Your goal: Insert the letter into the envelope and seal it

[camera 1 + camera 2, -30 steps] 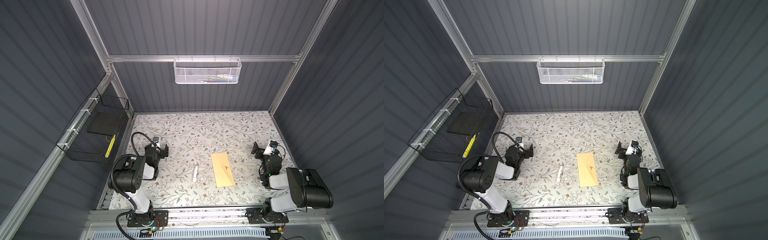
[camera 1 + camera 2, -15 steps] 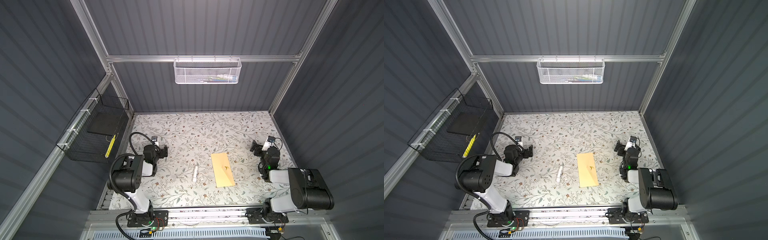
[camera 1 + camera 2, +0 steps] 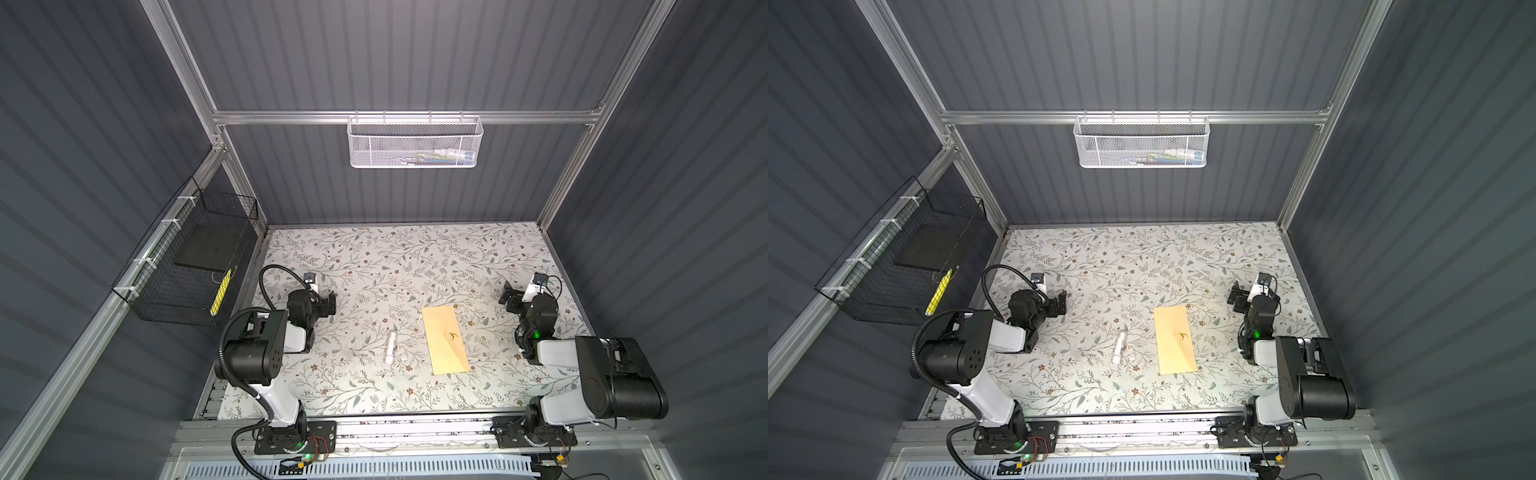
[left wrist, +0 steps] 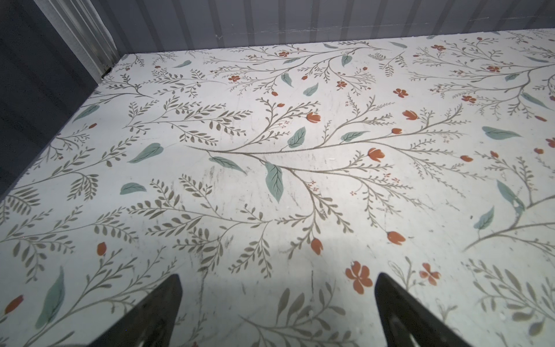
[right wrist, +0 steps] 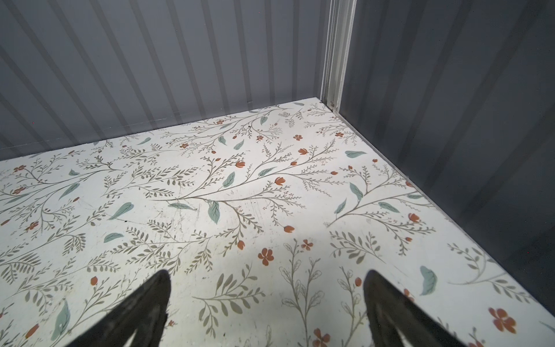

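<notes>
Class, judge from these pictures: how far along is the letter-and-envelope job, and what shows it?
Done, apparently: no loose letter lies on the table; only the tan envelope, flat, and a white stick beside it. In hand: nothing; the left gripper and right gripper stand open, apart from the envelope. Left: perhaps nothing; the seal cannot be confirmed.

1. Both top views look steeply down from high at the front, sharing the whole table [image 3: 415, 257].
2. Left wrist view: low over the table, past the left end effector [image 4: 278, 275], toward a back corner.
3. Right wrist view: likewise, past the right end effector [image 5: 267, 272], toward the other back corner.
</notes>
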`<control>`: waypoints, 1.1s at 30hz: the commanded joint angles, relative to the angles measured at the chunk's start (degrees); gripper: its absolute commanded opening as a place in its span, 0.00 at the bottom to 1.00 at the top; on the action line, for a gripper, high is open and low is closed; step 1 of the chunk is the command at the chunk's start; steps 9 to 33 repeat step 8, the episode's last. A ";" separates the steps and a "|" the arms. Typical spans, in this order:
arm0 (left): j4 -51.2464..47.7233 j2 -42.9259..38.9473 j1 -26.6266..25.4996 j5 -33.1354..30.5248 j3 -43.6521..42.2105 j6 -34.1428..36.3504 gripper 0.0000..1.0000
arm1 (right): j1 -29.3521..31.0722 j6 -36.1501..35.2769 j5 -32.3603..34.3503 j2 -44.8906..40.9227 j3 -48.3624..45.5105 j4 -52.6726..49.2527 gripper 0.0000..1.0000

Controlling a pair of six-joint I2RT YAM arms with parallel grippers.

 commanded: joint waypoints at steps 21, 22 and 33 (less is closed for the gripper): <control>0.03 -0.59 0.32 0.55 0.84 -0.68 1.00 | -0.22 -0.31 -0.63 -0.22 1.02 -0.36 0.99; 0.03 -0.59 0.32 0.55 0.84 -0.68 1.00 | -0.22 -0.31 -0.63 -0.22 1.02 -0.36 0.99; 0.03 -0.59 0.32 0.55 0.84 -0.68 1.00 | -0.22 -0.31 -0.63 -0.22 1.02 -0.36 0.99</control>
